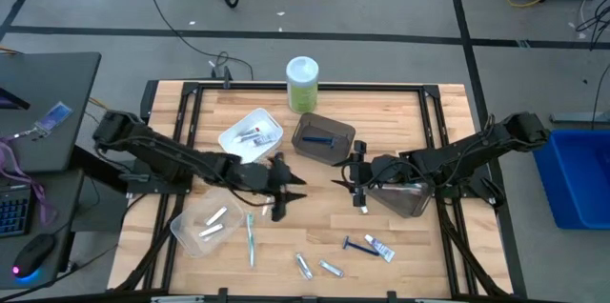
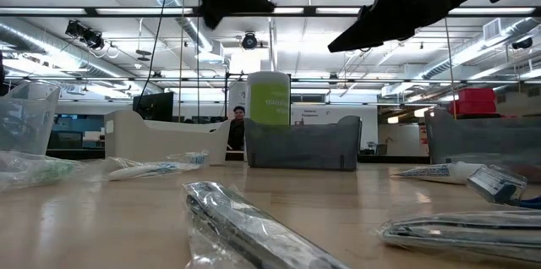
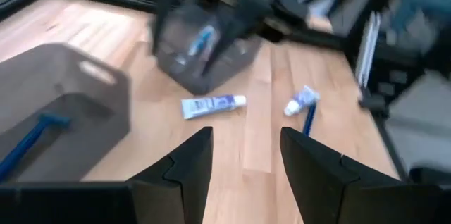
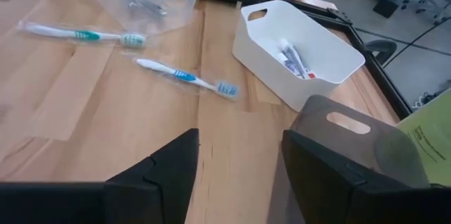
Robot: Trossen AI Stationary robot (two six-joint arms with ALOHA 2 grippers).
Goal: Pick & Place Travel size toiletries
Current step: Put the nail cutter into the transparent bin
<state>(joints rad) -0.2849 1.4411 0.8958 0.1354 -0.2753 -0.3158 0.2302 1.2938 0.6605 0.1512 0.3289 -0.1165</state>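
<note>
On the wooden table loose tubes wait; my left gripper and right gripper hang spread and empty, so I should descend straight over one.

A pale wooden tabletop in a black frame is carrying everything. Behind the left tool a white bin is sitting; beside it, behind the right tool, a dark bin is resting, with a green canister standing farther back. A clear bin is lying to the left tool's near left, two toothbrushes just beside it. Another dark bin is lying by the right tool. Nearer the front edge, small nail clippers, a blue razor and a white tube are lying loose.
</note>
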